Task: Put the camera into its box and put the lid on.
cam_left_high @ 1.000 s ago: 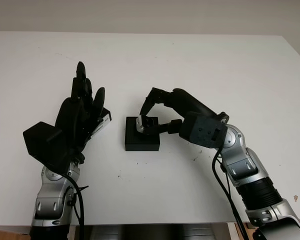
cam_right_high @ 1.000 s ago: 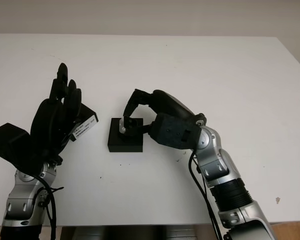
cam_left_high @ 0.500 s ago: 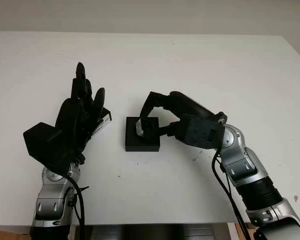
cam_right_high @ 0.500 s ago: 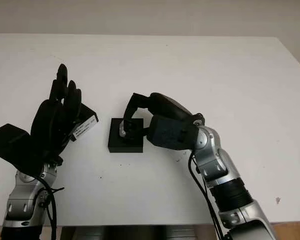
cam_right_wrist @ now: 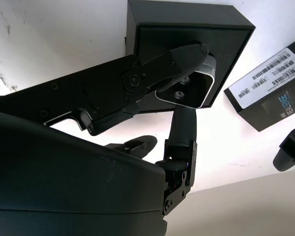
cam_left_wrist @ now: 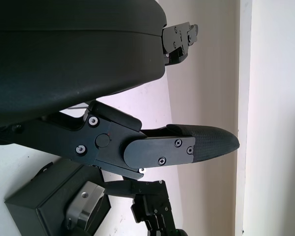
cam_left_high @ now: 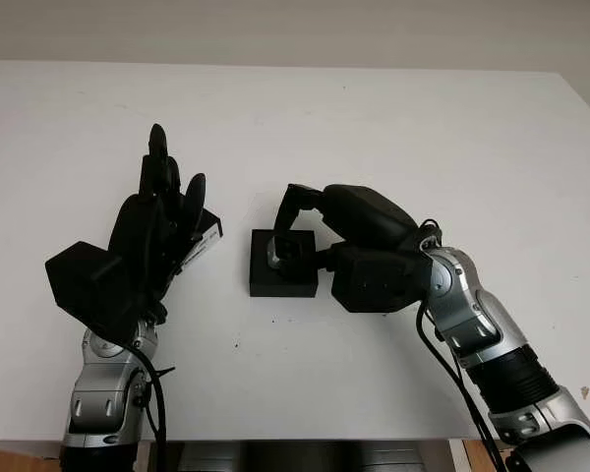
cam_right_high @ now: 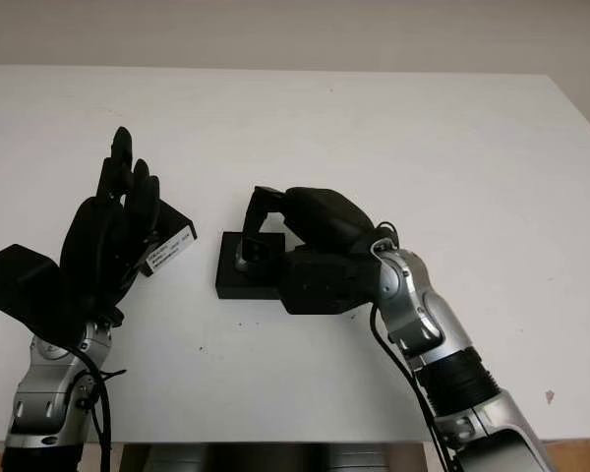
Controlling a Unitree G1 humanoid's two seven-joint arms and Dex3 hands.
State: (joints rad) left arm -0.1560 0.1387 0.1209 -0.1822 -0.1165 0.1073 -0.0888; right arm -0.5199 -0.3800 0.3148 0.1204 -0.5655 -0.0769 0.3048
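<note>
One white table (cam_left_high: 393,128) carries one black box (cam_left_high: 280,278), one camera (cam_right_wrist: 187,91), one black lid (cam_right_wrist: 273,96) with white barcode labels, and two black robot hands. The box sits open near the middle of the table, a low square tray. The camera is a small silver-grey block held by the right hand (cam_left_high: 310,231) right at the box's opening; from the head views it seems to sit partly inside the tray, but how deep it has gone cannot be told. In the right wrist view its flat face with two screws is turned toward the wrist; its long axis runs roughly along the box's side, though the fingers hide both ends, so which way the lens points is unclear. The right hand's fingers (cam_right_wrist: 152,73) are curled and pinch the camera, one finger lying across its upper edge and another bracing it from below. The lid lies flat on the table just beside the box on the robot's left, mostly hidden in the head views behind the left hand (cam_left_high: 157,226), with only its labelled corner (cam_left_high: 206,241) peeking out. The left hand is raised above the table beside the lid, fingers extended upward and grasping nothing. The right hand covers the box's right edge.
</note>
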